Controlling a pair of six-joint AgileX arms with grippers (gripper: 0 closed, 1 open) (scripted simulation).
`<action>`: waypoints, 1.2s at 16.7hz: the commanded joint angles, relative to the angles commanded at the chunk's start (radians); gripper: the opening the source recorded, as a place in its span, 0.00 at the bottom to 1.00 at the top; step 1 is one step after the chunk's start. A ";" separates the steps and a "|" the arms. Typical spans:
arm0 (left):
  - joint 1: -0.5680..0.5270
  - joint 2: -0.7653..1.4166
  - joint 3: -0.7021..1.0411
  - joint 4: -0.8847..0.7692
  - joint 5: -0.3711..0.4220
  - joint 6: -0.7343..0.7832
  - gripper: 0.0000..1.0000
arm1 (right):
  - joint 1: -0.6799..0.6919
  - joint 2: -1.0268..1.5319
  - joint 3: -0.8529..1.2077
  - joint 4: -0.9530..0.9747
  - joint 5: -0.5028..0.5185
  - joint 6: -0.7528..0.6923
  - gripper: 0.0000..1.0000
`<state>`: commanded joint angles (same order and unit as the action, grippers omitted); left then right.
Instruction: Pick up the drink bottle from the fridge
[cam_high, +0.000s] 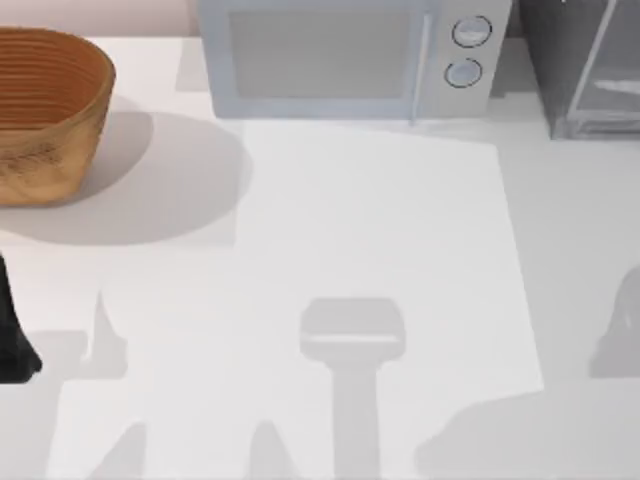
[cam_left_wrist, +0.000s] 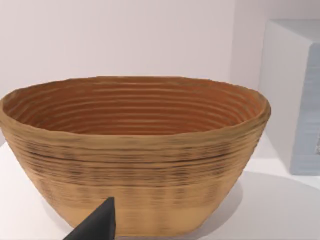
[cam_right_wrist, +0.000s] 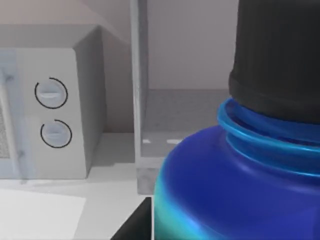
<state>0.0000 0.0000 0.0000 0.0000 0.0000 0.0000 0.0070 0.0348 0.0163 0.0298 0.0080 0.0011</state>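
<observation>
Right claw: can't tell its state. Bottle (cam_right_wrist: 240, 175) sits right up against the right wrist cam, black cap up, w/ fridge (cam_right_wrist: 150, 140) behind it and microwave (cam_right_wrist: 55, 125) beside that. Top view: fridge at back right, microwave back centre, basket (cam_high: 45, 110) back left. Left arm (cam_high: 12, 340) at left edge, a dark finger (cam_left_wrist: 97, 225) near basket.

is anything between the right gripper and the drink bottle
Nothing visible stands between them. In the right wrist view the drink bottle sits right up against the camera, black cap and blue shoulder close up, with the fridge and microwave behind it.
</observation>
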 joint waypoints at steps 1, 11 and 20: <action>0.000 0.000 0.000 0.000 0.000 0.000 1.00 | 0.010 0.031 0.015 0.028 0.010 -0.001 0.00; 0.000 0.000 0.000 0.000 0.000 0.000 1.00 | 0.207 0.847 0.282 0.582 0.223 -0.001 0.00; 0.000 0.000 0.000 0.000 0.000 0.000 1.00 | 0.406 1.730 0.534 1.116 0.428 0.011 0.00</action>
<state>0.0000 0.0000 0.0000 0.0000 0.0000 0.0000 0.4132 1.7650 0.5500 1.1457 0.4363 0.0121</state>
